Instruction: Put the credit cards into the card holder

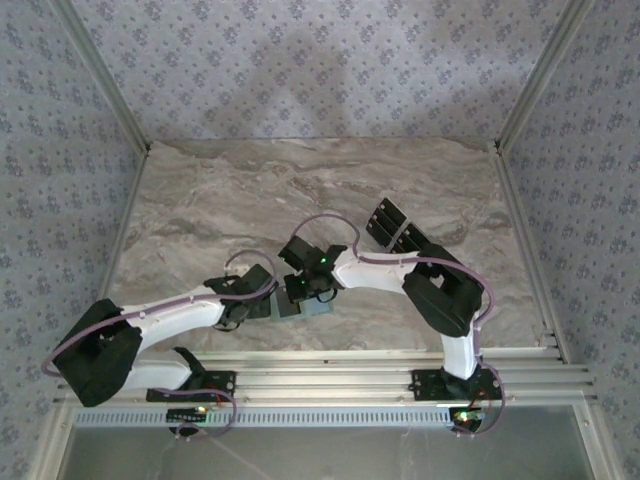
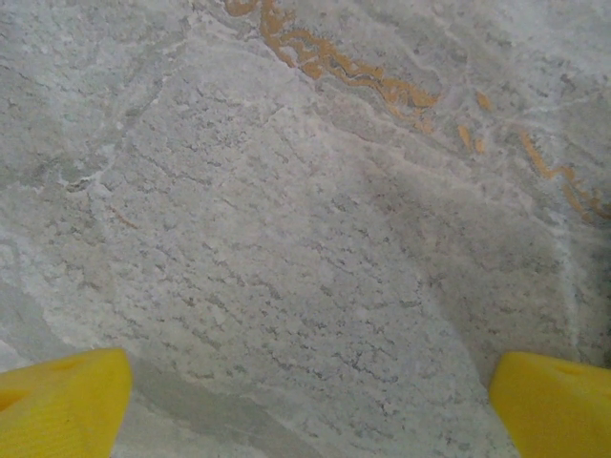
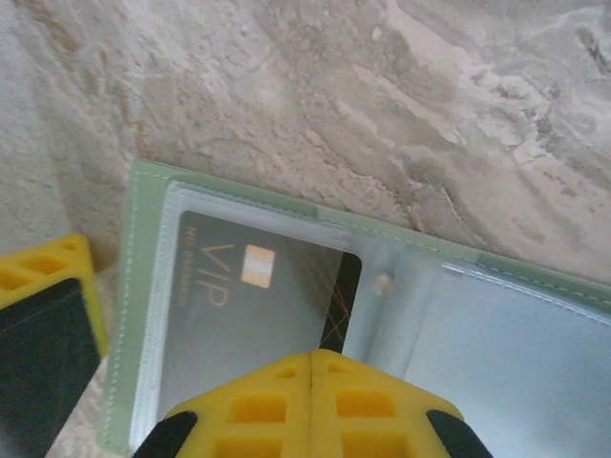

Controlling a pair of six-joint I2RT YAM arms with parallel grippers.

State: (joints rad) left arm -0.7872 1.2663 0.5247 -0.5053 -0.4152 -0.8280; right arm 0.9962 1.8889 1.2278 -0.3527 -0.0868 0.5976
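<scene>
Top view: the card holder [image 1: 305, 308] is seen lying open near the middle of the worktop's [image 1: 200, 200] near edge, beneath both wrists. The left gripper [image 1: 265, 298] is placed just to its left and the right gripper [image 1: 303, 292] above it. The loose credit cards [image 1: 388, 222] are stacked well apart, toward the right edge.

Left wrist view: the left gripper's fingers [image 2: 57, 401] are spread wide over bare marble, and nothing is held.

Right wrist view: the right gripper's fingers [image 3: 312, 396] are pressed together, probably with something thin between them, over a card [image 3: 258, 305] lodged in the holder's clear sleeve [image 3: 167, 286]. They are probably being used to push the card home. One left finger [image 3: 43, 272] is set beside the holder's edge, probably to steady it. "VIP" is read in gold; the smaller print cannot be read.
</scene>
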